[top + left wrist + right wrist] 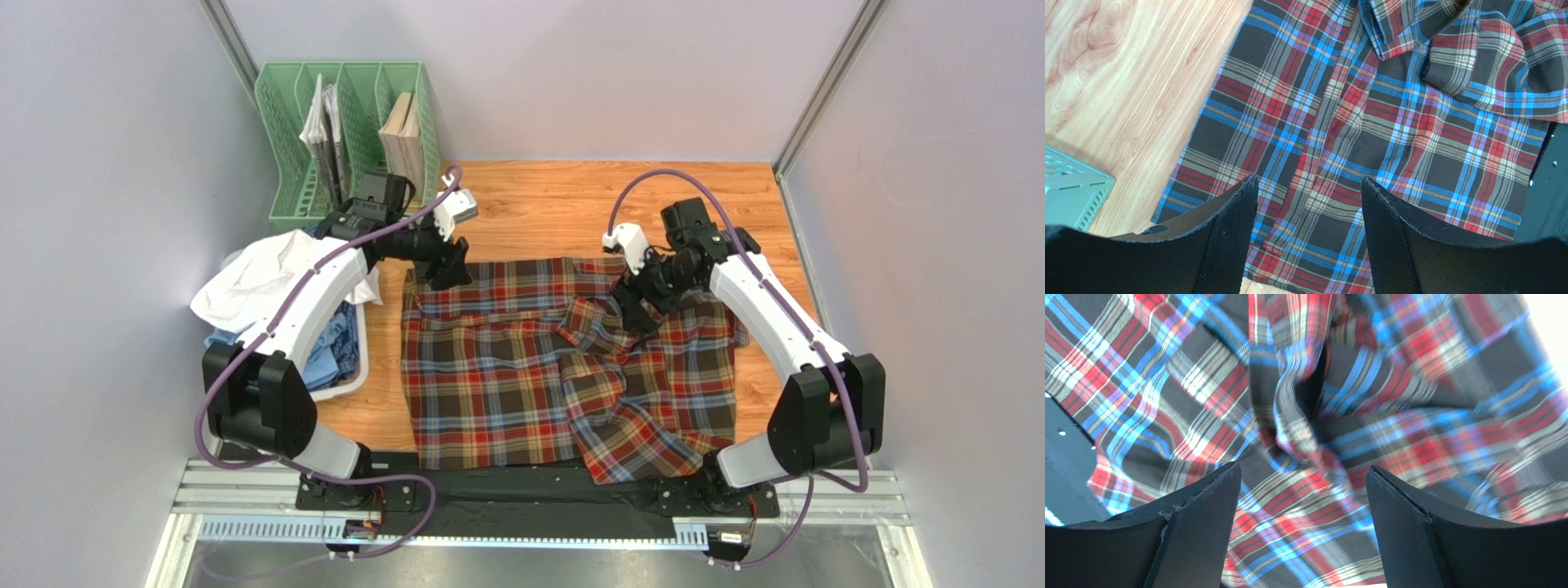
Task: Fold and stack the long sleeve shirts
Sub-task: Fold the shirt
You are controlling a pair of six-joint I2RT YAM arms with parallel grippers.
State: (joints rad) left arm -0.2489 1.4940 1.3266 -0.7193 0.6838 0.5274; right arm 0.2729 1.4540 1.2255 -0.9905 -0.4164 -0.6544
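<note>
Pale grey walls close in a wooden worktop, and on it I count one tartan shirt, spread out between the two arms. Its plaid is red, dark brown, blue and yellow. One side lies at the near edge over a black strip. One sleeve is laid slantwise across the body. The cloth is rumpled on the right side.

The left gripper is at the shirt's far left corner. In its wrist view its two fingers stand apart over flat plaid with nothing held between them. The right gripper sits over the bunched cloth near the far right. Its two fingers are also spread wide, with a peak of fabric below them, and they clamp nothing.

At the left edge there is one white bin. It holds at least three more garments: one white shirt heaped on top, with one light blue shirt and one dark blue patterned garment beneath it. Behind the bin stands one green file rack. I can see booklets in one slot and a brownish one in another.
</note>
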